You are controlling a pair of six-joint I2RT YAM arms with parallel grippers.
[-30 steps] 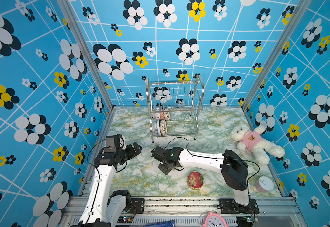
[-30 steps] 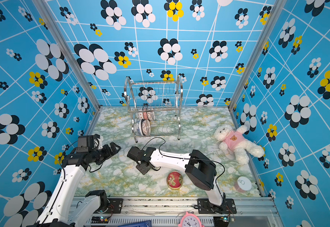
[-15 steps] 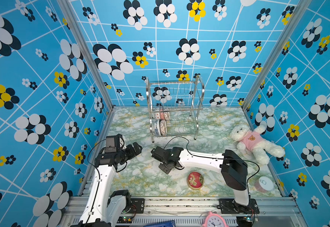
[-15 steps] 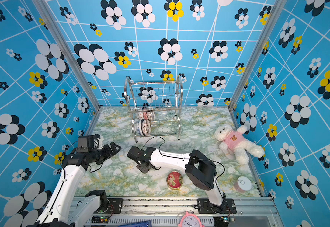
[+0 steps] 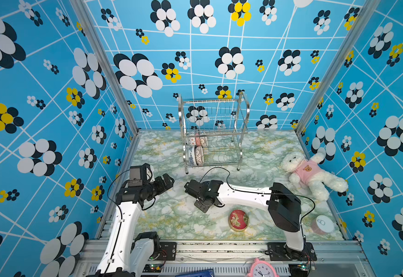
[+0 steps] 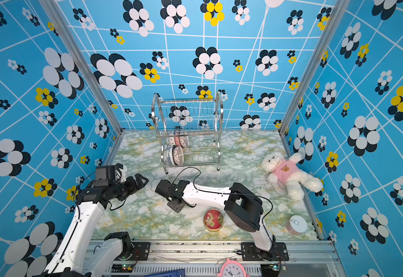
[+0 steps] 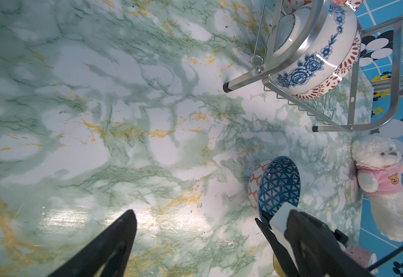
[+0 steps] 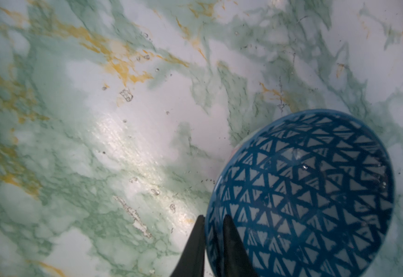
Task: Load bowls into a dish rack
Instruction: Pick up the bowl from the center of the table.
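Between fingers of right tool (image 8: 213, 217), not yet clamped: rim of blue triangle-patterned ceramic bowl (image 8: 303, 191), nested in red-patterned ceramic bowl (image 7: 253, 189) on marble worktop (image 8: 123, 144). Probably stiff, slick, breakable; best pinched at rim. Left tool (image 7: 195, 215) spread, empty. Beyond both tools, one steel wire dish rack (image 7: 248, 80): two bowls (image 7: 315, 55) low, upper count unclear.

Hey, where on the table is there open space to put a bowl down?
Bare table between the left arm and the red tin; also between the dish rack and the teddy bear. Crowded in front of the rack, where the right gripper is closing on the blue bowl.
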